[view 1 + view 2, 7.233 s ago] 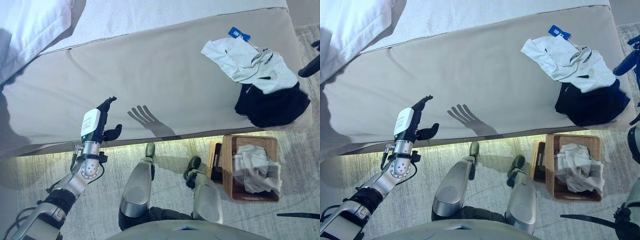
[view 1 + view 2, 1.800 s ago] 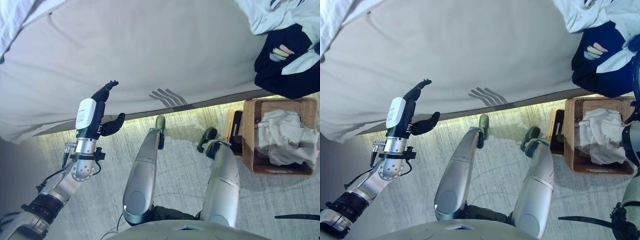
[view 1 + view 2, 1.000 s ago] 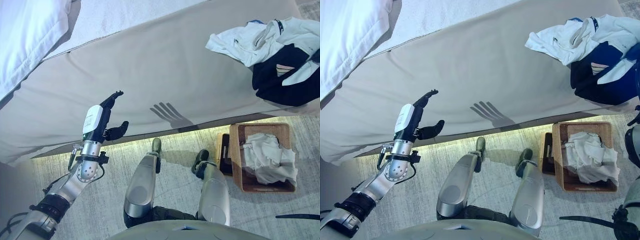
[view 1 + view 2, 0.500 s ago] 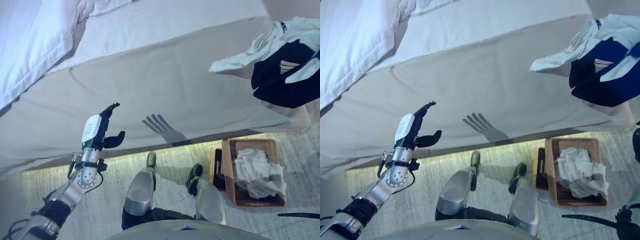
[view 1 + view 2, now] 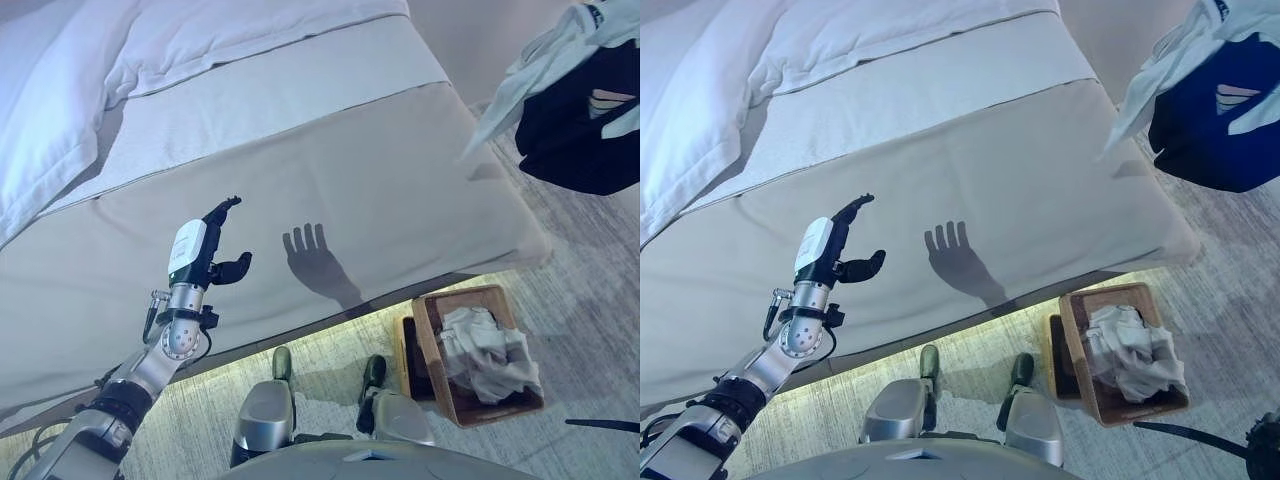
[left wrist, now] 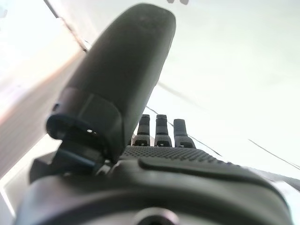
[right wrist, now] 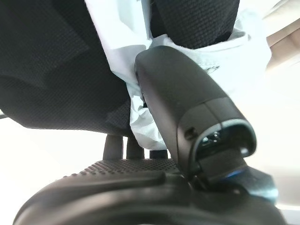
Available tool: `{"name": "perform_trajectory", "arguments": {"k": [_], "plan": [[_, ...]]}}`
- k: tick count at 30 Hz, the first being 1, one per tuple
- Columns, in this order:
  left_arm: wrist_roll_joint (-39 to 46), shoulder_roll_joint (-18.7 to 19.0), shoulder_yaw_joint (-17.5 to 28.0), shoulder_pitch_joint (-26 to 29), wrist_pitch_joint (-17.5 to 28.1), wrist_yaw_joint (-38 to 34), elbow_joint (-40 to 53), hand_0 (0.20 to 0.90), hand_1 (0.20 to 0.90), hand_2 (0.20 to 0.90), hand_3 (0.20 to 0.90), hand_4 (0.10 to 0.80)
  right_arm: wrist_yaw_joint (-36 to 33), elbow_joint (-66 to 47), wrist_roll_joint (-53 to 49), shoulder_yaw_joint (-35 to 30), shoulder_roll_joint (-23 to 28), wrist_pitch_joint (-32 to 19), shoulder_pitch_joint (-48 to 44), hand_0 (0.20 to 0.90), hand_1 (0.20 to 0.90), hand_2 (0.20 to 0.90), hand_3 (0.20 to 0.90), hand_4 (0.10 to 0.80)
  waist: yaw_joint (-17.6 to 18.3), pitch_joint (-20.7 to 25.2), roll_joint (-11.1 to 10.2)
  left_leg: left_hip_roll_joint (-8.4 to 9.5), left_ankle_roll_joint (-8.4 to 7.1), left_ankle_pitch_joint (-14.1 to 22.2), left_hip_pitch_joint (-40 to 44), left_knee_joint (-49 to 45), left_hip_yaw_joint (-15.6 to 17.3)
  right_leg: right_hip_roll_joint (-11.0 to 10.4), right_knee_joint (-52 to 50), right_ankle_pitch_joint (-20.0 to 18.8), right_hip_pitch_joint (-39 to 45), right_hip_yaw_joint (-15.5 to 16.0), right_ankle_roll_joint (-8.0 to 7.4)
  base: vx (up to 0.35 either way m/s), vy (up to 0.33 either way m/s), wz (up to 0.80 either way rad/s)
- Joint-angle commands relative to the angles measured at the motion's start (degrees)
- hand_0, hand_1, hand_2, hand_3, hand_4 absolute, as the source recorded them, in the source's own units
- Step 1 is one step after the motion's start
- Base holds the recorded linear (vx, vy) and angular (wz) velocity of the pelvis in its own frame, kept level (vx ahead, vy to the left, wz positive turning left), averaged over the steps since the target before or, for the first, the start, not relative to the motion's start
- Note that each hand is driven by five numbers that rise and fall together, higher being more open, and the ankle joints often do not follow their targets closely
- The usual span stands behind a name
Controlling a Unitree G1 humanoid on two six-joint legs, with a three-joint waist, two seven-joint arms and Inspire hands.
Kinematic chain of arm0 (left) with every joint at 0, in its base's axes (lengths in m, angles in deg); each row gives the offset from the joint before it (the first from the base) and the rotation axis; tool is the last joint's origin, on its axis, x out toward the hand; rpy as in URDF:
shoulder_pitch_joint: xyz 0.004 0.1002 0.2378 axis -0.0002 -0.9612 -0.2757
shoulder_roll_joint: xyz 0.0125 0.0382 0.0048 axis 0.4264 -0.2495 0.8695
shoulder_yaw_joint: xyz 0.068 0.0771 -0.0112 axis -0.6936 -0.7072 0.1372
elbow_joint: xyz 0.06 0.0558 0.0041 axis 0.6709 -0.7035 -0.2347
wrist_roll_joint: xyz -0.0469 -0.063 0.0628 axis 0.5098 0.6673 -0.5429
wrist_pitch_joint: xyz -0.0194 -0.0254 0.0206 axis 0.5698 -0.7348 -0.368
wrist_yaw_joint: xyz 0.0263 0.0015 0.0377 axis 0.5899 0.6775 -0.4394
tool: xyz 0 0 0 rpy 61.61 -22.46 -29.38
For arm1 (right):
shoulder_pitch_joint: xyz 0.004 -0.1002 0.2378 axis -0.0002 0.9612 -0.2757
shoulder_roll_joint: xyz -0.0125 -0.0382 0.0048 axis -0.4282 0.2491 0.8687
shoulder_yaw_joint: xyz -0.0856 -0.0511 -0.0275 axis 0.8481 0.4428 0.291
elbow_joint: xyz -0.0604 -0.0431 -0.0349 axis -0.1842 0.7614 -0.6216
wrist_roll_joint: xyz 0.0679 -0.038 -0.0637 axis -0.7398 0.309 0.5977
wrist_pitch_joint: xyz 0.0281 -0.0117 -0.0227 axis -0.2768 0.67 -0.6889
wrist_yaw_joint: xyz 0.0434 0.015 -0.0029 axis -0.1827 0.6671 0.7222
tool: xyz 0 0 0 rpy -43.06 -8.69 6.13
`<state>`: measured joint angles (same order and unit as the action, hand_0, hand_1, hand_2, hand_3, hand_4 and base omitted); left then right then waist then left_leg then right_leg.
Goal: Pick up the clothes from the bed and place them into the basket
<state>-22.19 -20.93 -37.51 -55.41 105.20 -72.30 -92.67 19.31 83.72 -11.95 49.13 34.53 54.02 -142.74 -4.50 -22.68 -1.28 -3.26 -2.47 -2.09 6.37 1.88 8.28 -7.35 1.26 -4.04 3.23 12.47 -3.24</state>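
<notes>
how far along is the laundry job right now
Done: pale clothes already lie in the wicker basket on the floor, and the bed shows no clothes. In hand: the right hand pinches a white and dark bundle, hanging in the air past the bed's corner. The left hand hovers open, empty. Left: dropping the bundle into the basket.

White duvet (image 5: 60, 110) bunched at far left; pale patterned carpet (image 5: 590, 330) below.

bed (image 5: 330, 190): beige cover, white duvet (image 5: 60, 110) at head | floor (image 5: 590, 300): pale grey carpet | light strip under bed edge
</notes>
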Motion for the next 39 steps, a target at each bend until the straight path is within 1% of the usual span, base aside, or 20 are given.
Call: {"name": "perform_trajectory", "arguments": {"k": [1, 4, 6, 8, 10, 11, 12, 13, 14, 15, 17, 19, 20, 23, 26, 30, 33, 36, 39], "plan": [[-1.1, 0.4, -0.8, -3.6, 5.8, -1.8, -1.3, 0.9, 0.9, 0.9, 0.9, 0.8, -4.5, -6.2, -2.6, 0.8, 6.1, -4.3, -0.3, 0.3, 0.3, 0.3, 0.2, 0.1, 2.6, 17.3, -3.2, -1.34, -0.21, 3.4, -1.6, -0.9, -0.8, 0.5, -5.9, 5.7, -0.5, -1.8, -1.22, -0.024, 0.028, -0.28], [-4.0, 1.1, -0.2, -3.7, 7.3, -1.7, -2.9, 0.9, 0.9, 0.9, 0.9, 0.8, -4.4, -9.4, -2.7, -1.9, 7.4, -4.9, 3.7, 0.3, 0.3, 0.3, 0.2, 0.1, 4.2, 17.9, -3.0, -1.43, -0.02, 3.4, -1.0, 0.0, 0.3, 0.7, -5.3, 5.0, -1.0, -3.6, -1.72, -0.032, 0.025, -0.33], [-3.8, 1.8, 0.3, -3.8, 8.2, -1.3, -3.8, 0.9, 0.9, 0.9, 0.9, 0.8, -4.1, -11.4, -2.5, -3.3, 8.0, -4.8, 6.0, 0.3, 0.3, 0.3, 0.2, 0.1, 5.1, 18.0, -2.8, -1.55, 0.01, 3.5, -0.8, 0.2, 0.9, 0.7, -5.2, 4.8, -1.4, -4.4, -1.91, -0.029, 0.035, -0.41], [-3.2, 2.3, 1.8, -4.7, 10.0, -0.5, -5.5, 0.9, 0.9, 0.9, 0.9, 0.8, -3.8, -14.5, -1.8, -6.4, 8.8, -4.5, 10.6, 0.3, 0.3, 0.3, 0.2, 0.1, 6.5, 18.1, -2.4, -1.71, 0.16, 3.7, -0.4, 0.6, 1.7, 0.9, -5.2, 4.5, -2.2, -6.0, -2.16, -0.033, 0.053, -0.39], [-0.9, 2.2, 3.9, -5.4, 10.0, 0.3, -7.7, 0.9, 0.9, 0.9, 0.9, 0.8, -3.6, -16.9, -1.6, -9.6, 9.4, -4.4, 15.4, 0.3, 0.3, 0.3, 0.2, 0.1, 7.6, 18.2, -2.1, -1.82, 0.27, 3.9, -0.1, 0.8, 2.2, 1.1, -5.3, 4.4, -2.8, -7.4, -2.32, -0.025, 0.044, -0.31], [0.2, 1.5, 5.7, -5.9, 9.8, 0.5, -10.0, 0.9, 0.9, 0.9, 0.9, 0.8, -2.9, -18.0, -1.7, -11.8, 9.6, -4.7, 18.5, 0.3, 0.3, 0.3, 0.2, 0.1, 8.7, 18.4, -1.7, -1.87, 0.35, 4.0, 0.0, 0.9, 2.6, 1.3, -5.2, 4.3, -3.1, -8.3, -2.38, -0.009, 0.023, -0.24], [0.2, 1.7, 5.7, -5.9, 9.9, 0.5, -10.1, 0.9, 0.9, 0.9, 0.9, 0.8, -2.9, -18.3, -1.6, -12.8, 9.6, -4.6, 19.6, 0.3, 0.3, 0.3, 0.2, 0.1, 8.6, 18.4, -1.9, -1.9, 0.35, 4.1, 0.0, 0.9, 2.6, 1.3, -5.2, 4.3, -3.1, -8.3, -2.38, -0.003, 0.02, -0.24], [0.7, 1.2, 6.9, -5.9, 10.0, 0.4, -12.2, 0.9, 0.9, 0.9, 0.9, 0.8, -2.5, -19.4, -1.3, -15.3, 9.6, -4.9, 23.0, 0.3, 0.3, 0.3, 0.2, 0.1, 9.4, 18.5, -1.9, -1.98, 0.37, 4.2, 0.2, 0.8, 3.0, 1.5, -5.1, 4.2, -3.3, -9.0, -2.45, 0.003, 0.002, -0.18], [1.0, 0.5, 8.8, -5.7, 10.1, 0.4, -14.1, 0.9, 0.9, 0.9, 0.9, 0.8, -2.0, -21.4, -1.2, -19.1, 9.3, -4.6, 28.3, 0.3, 0.3, 0.3, 0.2, 0.1, 10.4, 18.6, -1.9, -2.15, 0.35, 4.4, 0.4, 0.7, 3.6, 1.6, -5.0, 4.0, -3.6, -9.8, -2.57, 0.001, 0.0, -0.23], [0.6, 0.3, 9.0, -5.4, 10.0, 0.0, -14.6, 0.9, 0.9, 0.9, 0.9, 0.8, -1.7, -22.2, -1.1, -21.3, 9.0, -4.7, 30.7, 0.3, 0.3, 0.3, 0.2, 0.1, 10.7, 18.6, -2.0, -2.23, 0.32, 4.5, 0.5, 0.6, 3.9, 1.7, -4.9, 3.9, -3.7, -10.2, -2.6, -0.004, -0.011, -0.27], [-0.6, -0.6, 10.5, -4.6, 10.0, -0.6, -15.3, 0.9, 0.9, 0.9, 0.9, 0.8, -0.7, -24.8, -1.5, -26.1, 8.3, -4.8, 37.1, 0.3, 0.3, 0.3, 0.2, 0.1, 12.3, 18.9, -2.0, -2.36, 0.34, 4.9, 0.9, 0.6, 4.9, 2.0, -4.6, 3.6, -4.0, -11.1, -2.68, -0.009, -0.016, -0.29], [-1.3, -0.7, 10.5, -4.1, 9.8, -0.7, -15.1, 0.9, 0.9, 0.9, 0.9, 0.8, -0.4, -26.1, -1.6, -29.5, 7.7, -4.9, 41.2, 0.3, 0.3, 0.3, 0.2, 0.1, 12.7, 18.9, -2.2, -2.42, 0.34, 5.1, 1.1, 0.5, 5.3, 2.1, -4.4, 3.4, -4.1, -11.5, -2.74, -0.012, -0.026, -0.21], [-2.2, -1.2, 10.7, -3.4, 9.6, -0.8, -14.7, 0.9, 0.9, 0.9, 0.9, 0.8, 0.0, -27.7, -1.7, -32.6, 6.3, -5.5, 45.4, 0.3, 0.3, 0.3, 0.2, 0.1, 13.6, 19.0, -2.1, -2.45, 0.34, 5.4, 1.3, 0.4, 6.0, 2.2, -4.1, 3.1, -4.2, -12.0, -2.86, -0.019, -0.034, -0.17], [-2.4, -1.7, 10.3, -2.4, 9.3, -0.5, -14.2, 0.9, 0.9, 0.9, 0.9, 0.8, 0.4, -29.6, -1.2, -36.4, 4.0, -6.3, 50.8, 0.3, 0.3, 0.3, 0.2, 0.1, 14.2, 19.0, -2.2, -2.44, 0.38, 5.6, 1.5, 0.5, 6.7, 2.4, -3.6, 2.7, -4.4, -12.5, -2.95, -0.024, -0.027, -0.18], [-3.2, -2.8, 9.2, -0.5, 9.1, 0.2, -14.5, 0.9, 0.9, 0.9, 0.9, 0.8, 0.8, -31.5, -0.3, -38.1, -0.7, -6.7, 55.6, 0.3, 0.3, 0.3, 0.2, 0.1, 15.4, 19.0, -2.0, -2.45, 0.49, 5.9, 1.7, 0.3, 7.6, 2.7, -3.4, 2.3, -4.8, -13.2, -3.07, -0.024, -0.036, -0.32], [-3.8, -3.6, 7.6, 1.0, 8.0, 1.3, -14.4, 0.9, 0.9, 0.9, 0.9, 0.8, 0.4, -32.6, 1.7, -37.1, -6.2, -6.8, 58.2, 0.3, 0.3, 0.3, 0.2, 0.1, 16.1, 18.8, -1.8, -2.52, 0.66, 6.2, 1.7, -0.3, 8.5, 2.9, -3.5, 1.9, -5.4, -13.7, -3.17, -0.02, -0.028, -0.11], [-4.1, -4.2, 6.2, 2.4, 7.1, 2.1, -14.0, 0.9, 0.9, 0.9, 0.9, 0.8, 0.4, -32.0, 2.0, -35.5, -9.1, -6.1, 58.1, 0.3, 0.3, 0.3, 0.2, 0.1, 16.3, 18.5, -1.7, -2.5, 0.8, 6.5, 1.5, -0.8, 9.0, 3.0, -3.6, 1.8, -5.8, -13.7, -3.2, -0.027, -0.028, -0.12], [-4.1, -4.7, 4.9, 3.4, 6.8, 2.7, -13.8, 0.9, 0.9, 0.9, 0.9, 0.8, 0.4, -30.5, 1.5, -34.0, -10.9, -5.2, 57.2, 0.3, 0.3, 0.3, 0.2, 0.1, 16.2, 18.3, -1.4, -2.46, 0.83, 6.5, 1.4, -0.8, 9.1, 3.0, -3.5, 1.7, -5.9, -13.7, -3.22, -0.012, -0.029, -0.1], [-3.9, -5.4, 3.3, 4.4, 6.6, 3.3, -14.0, 0.9, 0.9, 0.9, 0.9, 0.8, 0.2, -26.6, 1.3, -32.1, -13.2, -5.1, 55.1, 0.3, 0.3, 0.3, 0.2, 0.1, 15.8, 18.2, -1.0, -2.32, 0.87, 6.7, 1.3, -0.9, 9.1, 2.9, -3.6, 1.7, -6.0, -13.3, -3.26, 0.004, -0.02, 0.0]]}}
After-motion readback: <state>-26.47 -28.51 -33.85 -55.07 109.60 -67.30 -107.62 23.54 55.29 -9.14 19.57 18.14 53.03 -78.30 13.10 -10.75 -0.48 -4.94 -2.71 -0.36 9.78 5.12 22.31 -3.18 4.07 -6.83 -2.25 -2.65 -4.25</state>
